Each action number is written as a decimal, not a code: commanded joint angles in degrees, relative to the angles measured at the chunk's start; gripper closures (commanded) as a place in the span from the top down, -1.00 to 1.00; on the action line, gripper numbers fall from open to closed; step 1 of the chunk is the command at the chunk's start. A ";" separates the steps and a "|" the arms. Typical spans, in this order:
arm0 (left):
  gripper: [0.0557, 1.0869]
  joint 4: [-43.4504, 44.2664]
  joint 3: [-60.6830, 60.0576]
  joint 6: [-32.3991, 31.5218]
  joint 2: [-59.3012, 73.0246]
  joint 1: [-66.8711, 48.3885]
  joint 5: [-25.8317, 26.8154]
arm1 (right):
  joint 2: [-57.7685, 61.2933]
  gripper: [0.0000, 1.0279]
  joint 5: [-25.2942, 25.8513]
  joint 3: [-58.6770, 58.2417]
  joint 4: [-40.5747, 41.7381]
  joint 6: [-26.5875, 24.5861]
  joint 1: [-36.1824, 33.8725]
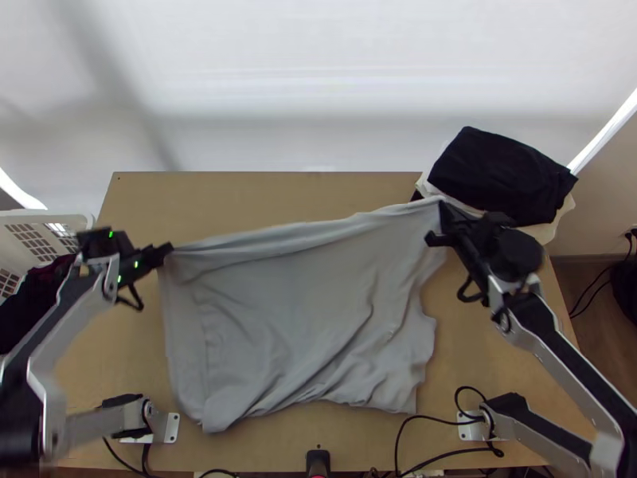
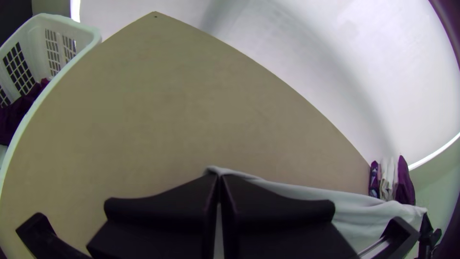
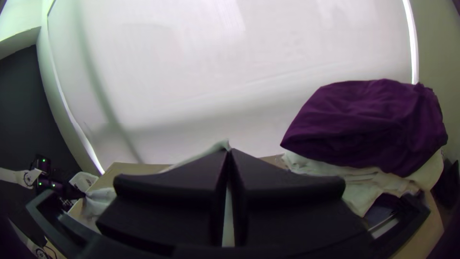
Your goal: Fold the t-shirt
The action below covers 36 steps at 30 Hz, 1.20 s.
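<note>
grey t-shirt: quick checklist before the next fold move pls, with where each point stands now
1. Left gripper shut on the t-shirt: ok, cloth shows between its fingertips.
2. Right gripper shut on the other upper corner: ok.
3. Upper edge stretched between the grippers: ok, running across with long shallow folds.
4. Lower part smooth: not ok, creases run through it and the bottom edge is uneven.
5. Right upper corner free of the clothes pile: cannot tell, they overlap from above.

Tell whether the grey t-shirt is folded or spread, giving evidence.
Spread: the t-shirt is stretched wide between the left tool and right tool.
</note>
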 commanded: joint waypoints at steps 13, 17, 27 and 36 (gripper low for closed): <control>-0.78 0.49 14.59 1.68 17.02 -1.27 -0.27 | 18.92 -0.94 1.00 8.95 5.99 2.73 0.47; -0.28 -2.77 12.57 2.64 12.10 -2.94 -0.27 | 22.09 -0.94 1.00 11.77 5.99 2.81 0.56; -0.04 -3.82 9.32 17.50 1.29 -0.83 -0.36 | 22.61 -0.94 1.00 11.68 5.99 2.81 1.26; -0.76 -26.06 17.67 25.41 4.98 -1.79 -0.27 | 22.53 -0.94 1.00 11.41 5.99 2.99 1.97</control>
